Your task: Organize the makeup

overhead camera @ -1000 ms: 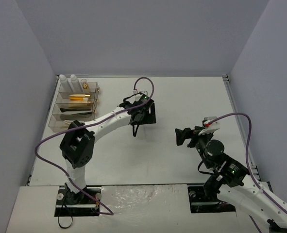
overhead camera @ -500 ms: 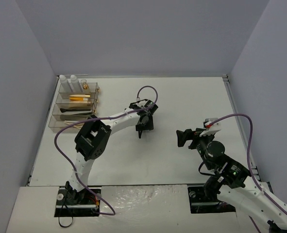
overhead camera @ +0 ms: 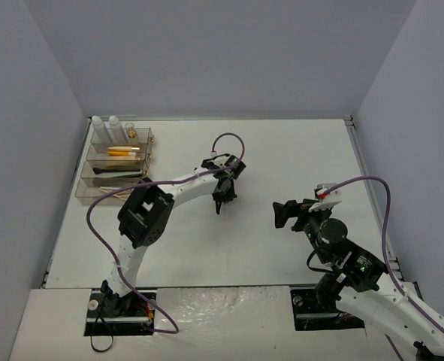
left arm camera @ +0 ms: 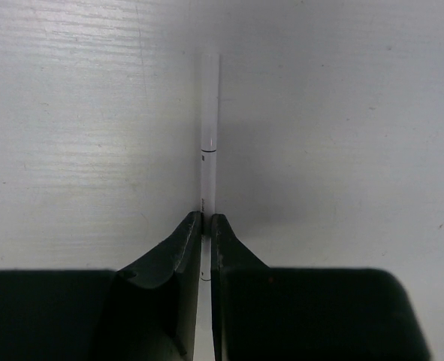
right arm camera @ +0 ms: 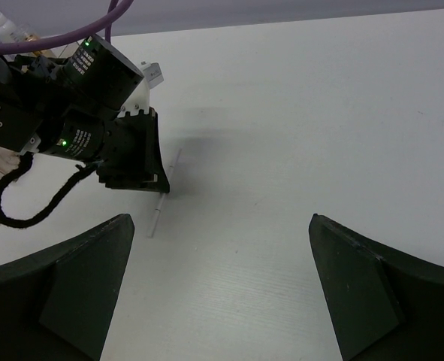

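A thin white stick [left arm camera: 209, 128] lies along the white table, also seen in the right wrist view [right arm camera: 156, 218]. My left gripper [left arm camera: 206, 218] is shut on it near its middle, fingertips down at the table centre. My right gripper [right arm camera: 220, 219] is open and empty, hovering right of centre [overhead camera: 280, 214] and facing the left gripper [right arm camera: 164, 189]. Other makeup sits in the clear organizer [overhead camera: 148, 159]: two white bottles [overhead camera: 107, 126], a gold-capped vial [overhead camera: 131, 132], an orange tube [overhead camera: 124, 151], black brushes [overhead camera: 120, 174] and wooden sticks [overhead camera: 109, 192].
The organizer stands at the far left of the table near the left wall. Purple cables [overhead camera: 229, 139] loop over both arms. Grey walls close in the table on the left, back and right.
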Controlling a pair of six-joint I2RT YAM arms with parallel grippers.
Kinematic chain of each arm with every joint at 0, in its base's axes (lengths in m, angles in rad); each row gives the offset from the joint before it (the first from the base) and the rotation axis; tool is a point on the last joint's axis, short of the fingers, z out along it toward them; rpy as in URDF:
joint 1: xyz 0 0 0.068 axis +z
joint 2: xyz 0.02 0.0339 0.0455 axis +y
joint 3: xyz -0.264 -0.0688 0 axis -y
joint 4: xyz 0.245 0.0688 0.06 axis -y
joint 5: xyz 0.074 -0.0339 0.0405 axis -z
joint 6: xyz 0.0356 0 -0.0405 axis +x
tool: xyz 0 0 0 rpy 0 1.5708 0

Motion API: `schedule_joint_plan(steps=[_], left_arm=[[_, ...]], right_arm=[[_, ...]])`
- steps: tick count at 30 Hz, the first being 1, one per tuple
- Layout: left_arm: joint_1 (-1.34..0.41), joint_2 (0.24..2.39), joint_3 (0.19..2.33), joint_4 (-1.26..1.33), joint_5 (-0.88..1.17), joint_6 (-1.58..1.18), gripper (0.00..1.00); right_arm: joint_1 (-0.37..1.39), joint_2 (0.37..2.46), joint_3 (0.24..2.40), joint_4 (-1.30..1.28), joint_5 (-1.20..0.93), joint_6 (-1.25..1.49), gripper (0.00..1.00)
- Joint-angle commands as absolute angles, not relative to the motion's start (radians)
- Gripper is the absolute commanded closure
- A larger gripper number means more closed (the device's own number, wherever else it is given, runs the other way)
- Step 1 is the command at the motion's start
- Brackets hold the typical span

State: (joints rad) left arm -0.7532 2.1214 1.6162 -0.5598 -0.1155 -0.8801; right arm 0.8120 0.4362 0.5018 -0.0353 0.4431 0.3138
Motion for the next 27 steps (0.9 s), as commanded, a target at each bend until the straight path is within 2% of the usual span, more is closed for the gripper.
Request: schedule_joint_plan(steps=[1,9,13,22,27], left_arm=[[-0.752,2.063,1.573,-0.584,-0.155,-0.894,1.0],[-0.684,1.763,1.422,-0.489,-0.182,-0.926,1.0],[-0.565,1.56,1.278,-0.409,-0.16,-0.983,1.0],[-0.147,1.234,1.038,-0.356,-0.128,-1.088,1.0],[0.091,1.248,0.99,-0.289,-0.003,-1.141,1.0]], right_arm=[[0.808,0.442,0.503,0.017,0.483,0.319,0.0],[0.808,0.441,0.503,0.017,0.482,0.318,0.0],[0.809,0.442,0.503,0.017,0.48,0.318,0.0],[0.81,0.461,0.509,0.018,0.474,0.318,0.0],[0.81,0.469,0.508,0.018,0.474,0.316,0.0]])
